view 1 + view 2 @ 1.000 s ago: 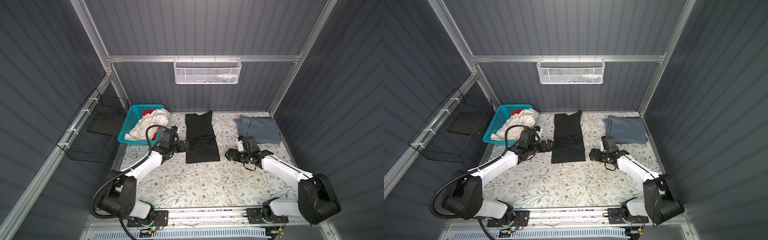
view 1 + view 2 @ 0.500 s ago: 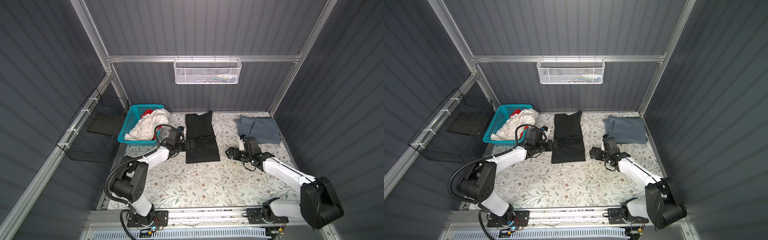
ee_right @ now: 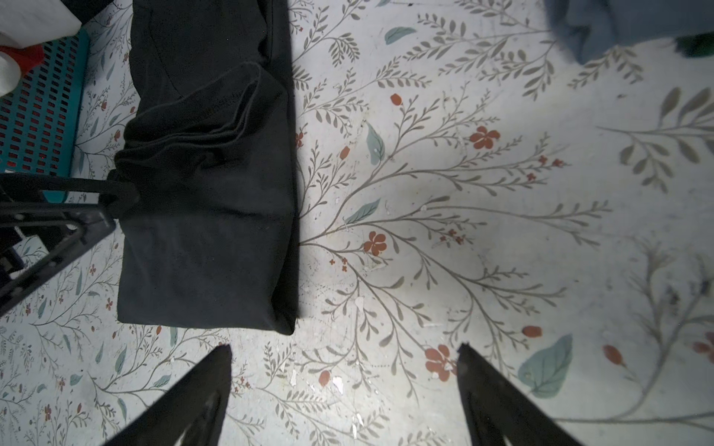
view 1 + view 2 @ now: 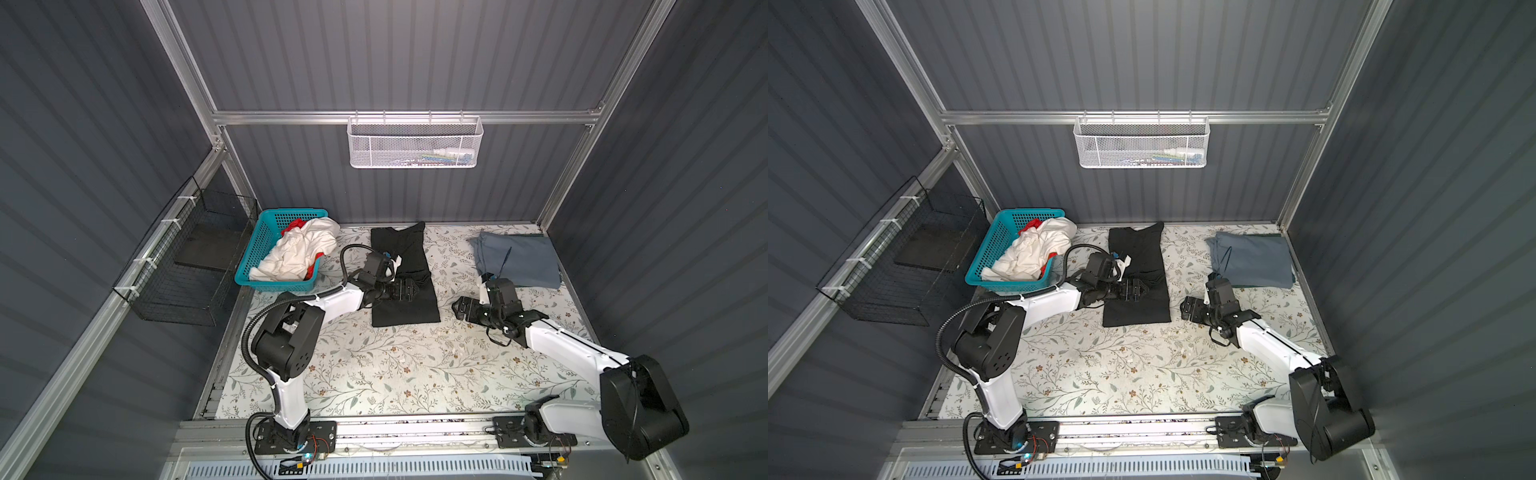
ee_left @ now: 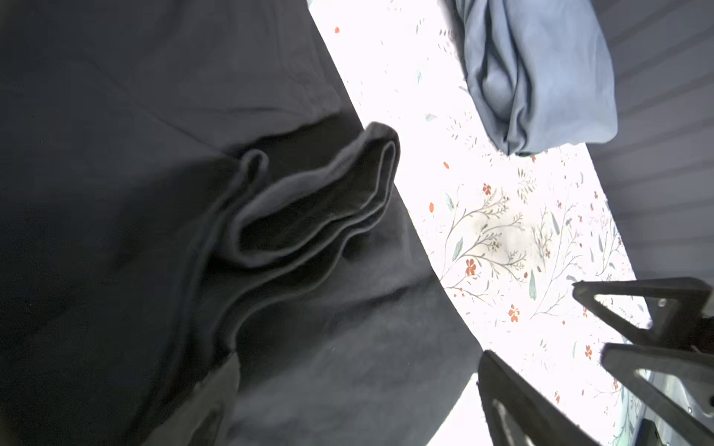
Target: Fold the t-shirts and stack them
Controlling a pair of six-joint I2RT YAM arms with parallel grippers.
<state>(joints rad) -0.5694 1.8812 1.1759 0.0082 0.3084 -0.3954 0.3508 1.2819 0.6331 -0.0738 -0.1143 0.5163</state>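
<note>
Two shirts out: black t-shirt (image 4: 405,318) lies mid-table as a long folded strip, bunched across its middle; blue-grey t-shirt (image 4: 519,259) sits folded at far right.
Basket (image 4: 286,212): white t-shirt (image 4: 303,249) and red t-shirt (image 4: 292,226) heaped inside, unfolded.
Left gripper (image 4: 409,289): my fingers splayed wide over the bunched middle, clasping nothing.
Right gripper (image 4: 457,308): splayed wide above bare table (image 4: 395,365), beside the strip.
Doing it well: I'd smooth the bunching first, then pinch both near corners together.

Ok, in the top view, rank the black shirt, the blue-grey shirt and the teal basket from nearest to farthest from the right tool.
1. Black shirt, just beside the right tool, in the middle.
2. Blue-grey shirt, behind it, at the back right.
3. Teal basket, far across at the back left.
</note>
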